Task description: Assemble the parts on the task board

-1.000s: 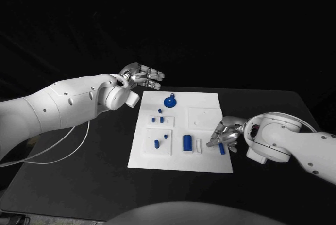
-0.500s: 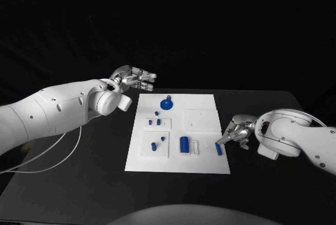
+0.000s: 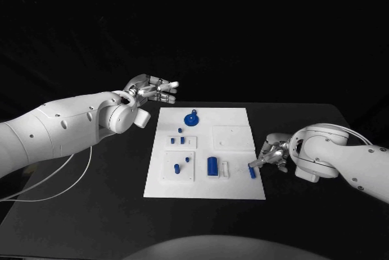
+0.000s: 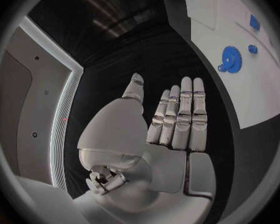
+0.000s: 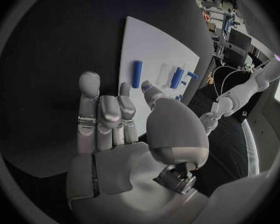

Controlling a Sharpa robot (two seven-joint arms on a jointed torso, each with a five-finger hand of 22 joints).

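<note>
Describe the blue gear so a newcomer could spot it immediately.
Start at the white rectangular task board in the middle of the black table. Go to its far edge, towards the left robot hand. The blue toothed gear disc lies there, the one round, wide piece; the other blue parts are small pegs or bars.

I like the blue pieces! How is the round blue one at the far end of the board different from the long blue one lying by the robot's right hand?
The round gear is a flat toothed disc with a small knob; the long piece is a slim bar. The gear sits at the far end of the task board, well inside; the bar lies at the board's right edge, close to the right hand. The gear looks wider. Both are blue, and no hand holds either.
</note>
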